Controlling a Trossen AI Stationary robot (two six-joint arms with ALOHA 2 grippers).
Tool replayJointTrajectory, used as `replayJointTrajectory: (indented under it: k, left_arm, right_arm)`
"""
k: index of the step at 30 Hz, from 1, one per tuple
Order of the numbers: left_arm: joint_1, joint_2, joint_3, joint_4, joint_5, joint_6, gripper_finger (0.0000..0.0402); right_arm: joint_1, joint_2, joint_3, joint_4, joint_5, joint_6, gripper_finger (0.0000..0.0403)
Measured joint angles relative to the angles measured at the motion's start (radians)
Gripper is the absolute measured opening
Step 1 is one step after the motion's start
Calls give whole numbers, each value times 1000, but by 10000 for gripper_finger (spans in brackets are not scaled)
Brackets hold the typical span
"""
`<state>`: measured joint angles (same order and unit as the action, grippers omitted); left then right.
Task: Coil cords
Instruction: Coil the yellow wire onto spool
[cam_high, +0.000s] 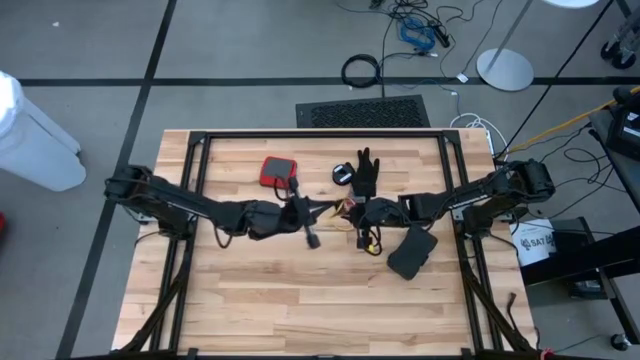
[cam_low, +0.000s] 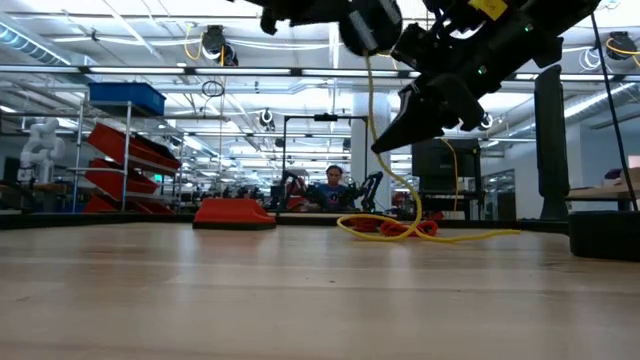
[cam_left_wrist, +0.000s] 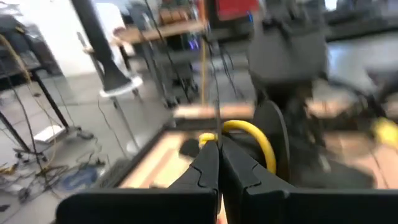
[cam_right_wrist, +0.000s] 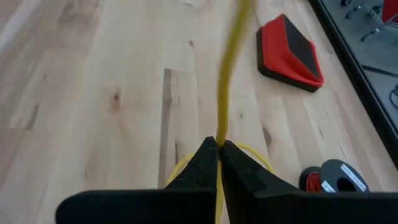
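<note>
The yellow cord (cam_low: 383, 150) runs between my two grippers above the table's middle. From there it hangs down to a loose heap (cam_low: 392, 228) where it lies tangled with the red-orange cord (cam_low: 420, 229). My left gripper (cam_high: 328, 209) and my right gripper (cam_high: 352, 212) are close together, tips almost facing, and both are shut on the yellow cord. A small black reel (cam_right_wrist: 333, 177) wound with red cord lies on the table beside the black glove (cam_high: 366, 172). My left gripper pinches the yellow cord (cam_left_wrist: 208, 138) between its two fingertips, coming level from the table's left. The cord bends away in a lifted loop (cam_left_wrist: 252, 132) just past the tips. My right gripper pinches the yellow cord (cam_right_wrist: 219, 138) between its two fingertips, coming from the table's right and tipped slightly down. The cord runs straight on ahead of the fingers (cam_right_wrist: 229, 68), clear of the table, and a slack loop (cam_right_wrist: 180, 163) lies on the wood below.
A red and black case (cam_high: 279, 172) lies at the far left of the middle. A black pouch (cam_high: 412, 251) lies near the right arm. A black frame (cam_high: 320, 135) borders the tabletop. People and shelves show in the room beyond.
</note>
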<state>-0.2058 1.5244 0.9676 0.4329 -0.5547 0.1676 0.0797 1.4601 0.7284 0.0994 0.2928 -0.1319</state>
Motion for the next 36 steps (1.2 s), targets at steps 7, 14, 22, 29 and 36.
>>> replayJointTrajectory:
  k: [7,14,22,29,36]
  left_arm:
    - [-1,-97,0,-336,84,-5,0]
    - [2,-65,-1,-491,57,43,0]
    - [2,69,-1,-371,-239,217,0]
    - [20,190,-1,-81,-422,383,0]
    - [58,267,-1,212,-440,446,0]
  right_arm:
    - [-10,-1,0,-25,5,31,0]
    - [-23,-30,0,-22,0,68,0]
    - [-22,-93,0,2,-14,147,0]
    - [-20,-108,0,51,-38,184,0]
    - [-20,-108,0,160,-36,173,0]
